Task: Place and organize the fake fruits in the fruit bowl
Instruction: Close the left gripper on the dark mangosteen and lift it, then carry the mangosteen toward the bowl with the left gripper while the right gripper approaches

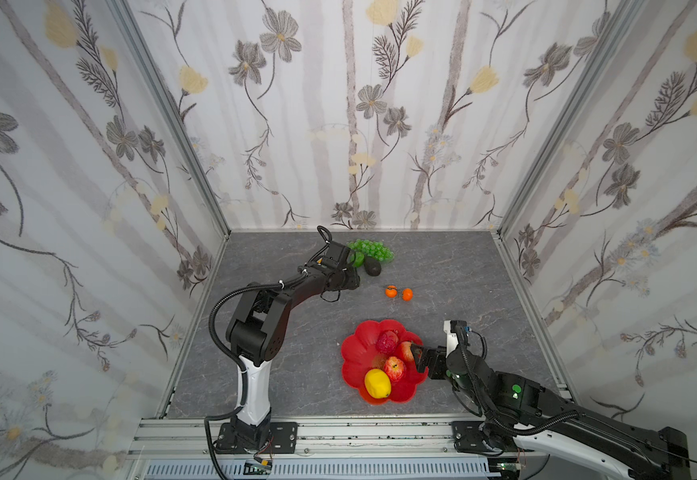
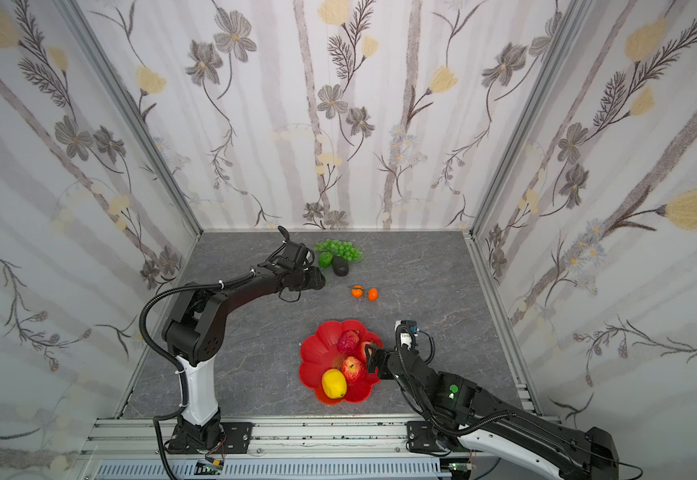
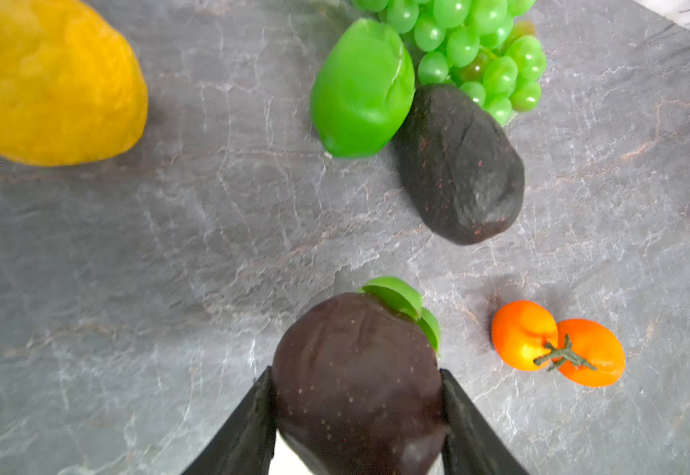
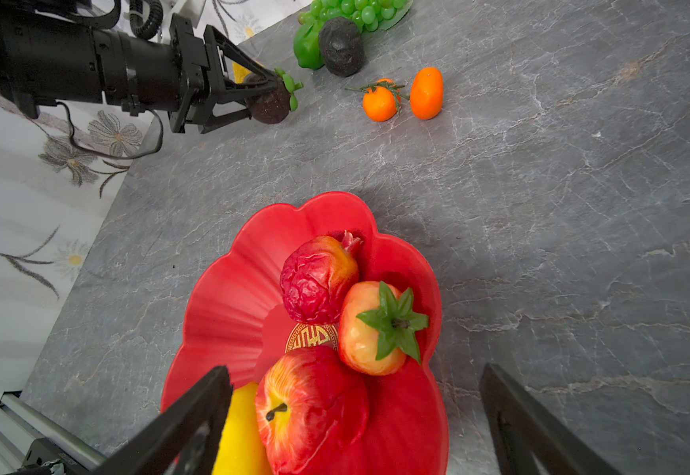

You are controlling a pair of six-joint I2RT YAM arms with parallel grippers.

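Left gripper: we see the left gripper (image 3: 355,372) clamped on a dark brown speckled plastic fruit (image 3: 355,329) with green leaves, one finger on each flank. We cannot tell whether that fruit touches the grey marbled worktop (image 1: 463,270).
Right gripper: the right gripper (image 4: 353,382) is spread wide and empty, over the right side of the bowl.
Fruit bowl: the shallow red plastic fruit bowl (image 1: 353,353) with a scalloped rim sits at the front centre of the worktop, well apart from the left gripper.
In the bowl: we count a yellow lemon (image 1: 377,383), a red apple (image 1: 394,369) just beside it, a crinkled crimson pomegranate (image 1: 387,340) and an orange-red fruit with a green calyx (image 4: 372,329).
Rear cluster: a green grape bunch (image 2: 340,248), a glossy green lime (image 2: 325,259) and a black avocado (image 2: 340,266) lie touching near the back wall.
Oranges: two small oranges (image 3: 520,335) on one stem lie between that cluster and the bowl.
Yellow fruit: a yellow-orange fruit (image 3: 47,82) lies on the worktop near the left gripper.
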